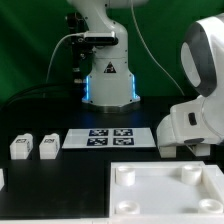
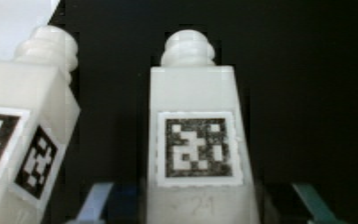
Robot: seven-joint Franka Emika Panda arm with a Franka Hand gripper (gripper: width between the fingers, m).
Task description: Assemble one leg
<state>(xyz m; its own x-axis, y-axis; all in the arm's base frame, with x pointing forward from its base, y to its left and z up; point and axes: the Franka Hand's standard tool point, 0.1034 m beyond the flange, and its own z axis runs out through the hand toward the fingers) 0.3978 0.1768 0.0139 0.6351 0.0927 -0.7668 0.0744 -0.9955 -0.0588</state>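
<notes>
White plastic leg lies on the black table pinched between the gripper's fingers, with a second leg just beside it. The tabletop sockets look empty, so carrying and fitting remain.

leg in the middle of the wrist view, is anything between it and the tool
Nothing visible. The leg sits centred in the tool's grip, with a fingertip showing off each side of it. A second leg sits close alongside, across a dark gap.
</notes>
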